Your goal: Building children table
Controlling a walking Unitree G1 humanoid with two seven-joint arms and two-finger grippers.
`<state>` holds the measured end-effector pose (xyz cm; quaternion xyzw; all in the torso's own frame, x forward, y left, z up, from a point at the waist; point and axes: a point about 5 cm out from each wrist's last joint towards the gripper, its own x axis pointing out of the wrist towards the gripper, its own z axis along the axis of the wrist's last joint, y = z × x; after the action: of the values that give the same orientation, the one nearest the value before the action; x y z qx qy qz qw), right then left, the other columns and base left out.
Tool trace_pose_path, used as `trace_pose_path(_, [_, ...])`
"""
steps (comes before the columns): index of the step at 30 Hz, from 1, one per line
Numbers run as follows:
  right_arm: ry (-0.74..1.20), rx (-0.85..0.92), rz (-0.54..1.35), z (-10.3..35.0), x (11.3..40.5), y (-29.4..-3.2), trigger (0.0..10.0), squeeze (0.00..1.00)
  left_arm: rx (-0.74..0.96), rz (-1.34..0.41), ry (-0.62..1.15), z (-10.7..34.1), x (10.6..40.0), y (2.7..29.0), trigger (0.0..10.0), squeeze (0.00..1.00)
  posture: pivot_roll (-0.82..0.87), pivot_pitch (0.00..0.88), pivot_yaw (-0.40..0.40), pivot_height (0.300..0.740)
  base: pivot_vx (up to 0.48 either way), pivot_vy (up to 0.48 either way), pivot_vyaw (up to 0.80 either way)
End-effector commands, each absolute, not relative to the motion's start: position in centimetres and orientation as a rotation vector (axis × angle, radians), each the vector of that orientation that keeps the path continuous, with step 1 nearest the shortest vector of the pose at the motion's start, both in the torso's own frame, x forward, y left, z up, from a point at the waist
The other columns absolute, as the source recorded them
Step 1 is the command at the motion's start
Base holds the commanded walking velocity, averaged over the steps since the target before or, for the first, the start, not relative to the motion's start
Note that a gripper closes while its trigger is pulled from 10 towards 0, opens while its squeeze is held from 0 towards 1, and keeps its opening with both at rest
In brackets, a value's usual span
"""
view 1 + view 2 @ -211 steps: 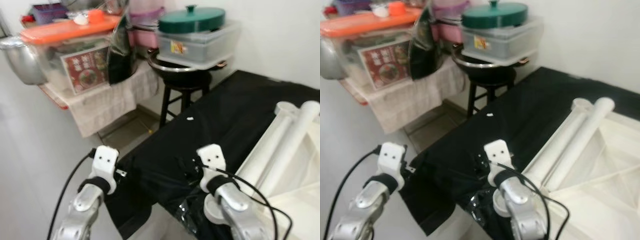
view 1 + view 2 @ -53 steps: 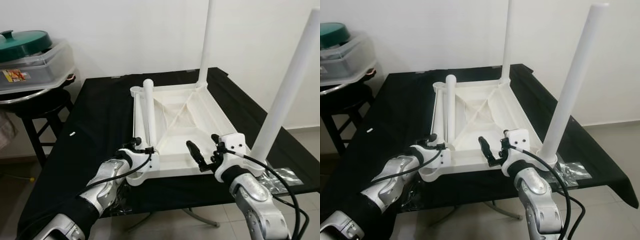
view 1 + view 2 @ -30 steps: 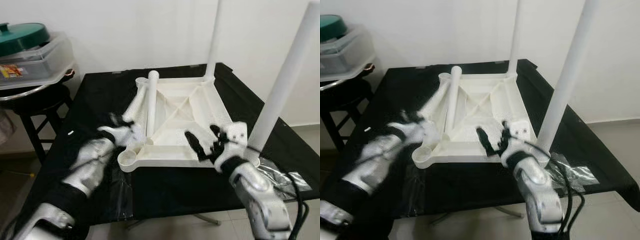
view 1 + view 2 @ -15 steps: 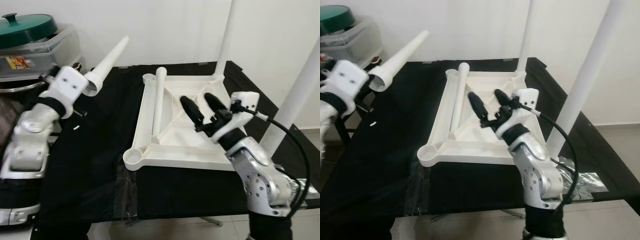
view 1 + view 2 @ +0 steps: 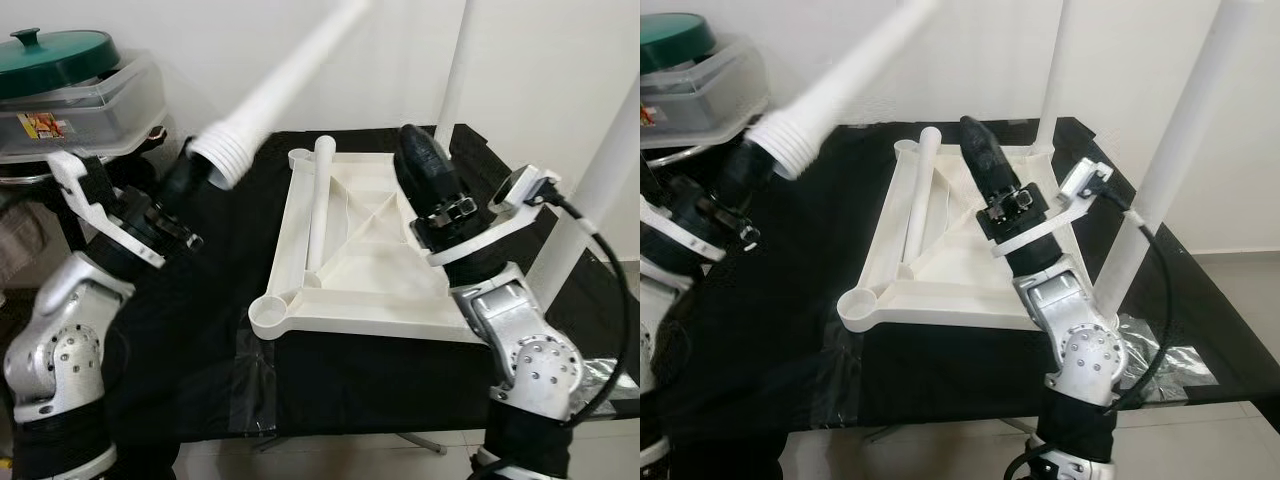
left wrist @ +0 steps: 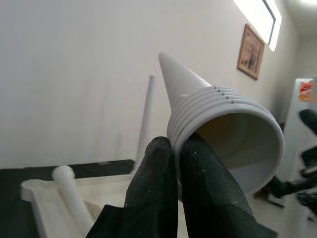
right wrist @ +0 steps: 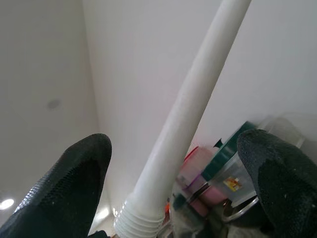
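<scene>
A white plastic table leg (image 5: 285, 75), ribbed at its open end, is held up in the air to the left of the upturned white tabletop (image 5: 360, 265), slanting upward over the tabletop's far left corner. Its ribbed rim is pinched between the two black fingers of the left gripper (image 6: 179, 163), which are closed tight on it.

The tabletop is laid upside down on a black-covered table (image 5: 215, 260). Another loose leg (image 5: 318, 205) is laid flat along the tabletop's left edge, and two legs (image 5: 1180, 150) are stood upright in the right-hand corners.

The right gripper (image 5: 983, 152) is raised, its fingers spread wide apart in the wrist view and nothing held.

Beyond the tabletop's left side, a clear lidded container (image 5: 85, 115) with a green pot lid (image 5: 50, 50) on top is seen.
</scene>
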<state>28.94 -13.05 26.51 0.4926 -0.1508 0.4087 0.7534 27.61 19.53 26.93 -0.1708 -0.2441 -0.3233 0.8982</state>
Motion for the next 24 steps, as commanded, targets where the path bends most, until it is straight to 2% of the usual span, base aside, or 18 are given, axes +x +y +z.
trace_pose_path(1, [-0.311,1.095,0.936,26.5,28.5,-12.5,10.0,0.0,-0.376,-0.736,-0.503,26.9,27.1,18.4,0.0,0.0,0.02,0.013,-0.024,0.74,0.0,0.0,0.0])
trace_pose_path(6, [-0.281,1.105,1.085,27.4,27.2,-11.4,10.0,0.0,-0.447,-0.859,-0.466,26.7,26.0,16.5,0.0,0.0,0.02,0.014,-0.027,0.74,0.0,0.0,0.0])
trace_pose_path(24, [-0.251,1.148,1.173,28.4,26.8,-9.3,10.0,0.0,-0.467,-1.083,-0.373,25.7,23.8,13.4,0.0,0.0,0.02,0.018,-0.03,0.74,0.0,0.0,0.0])
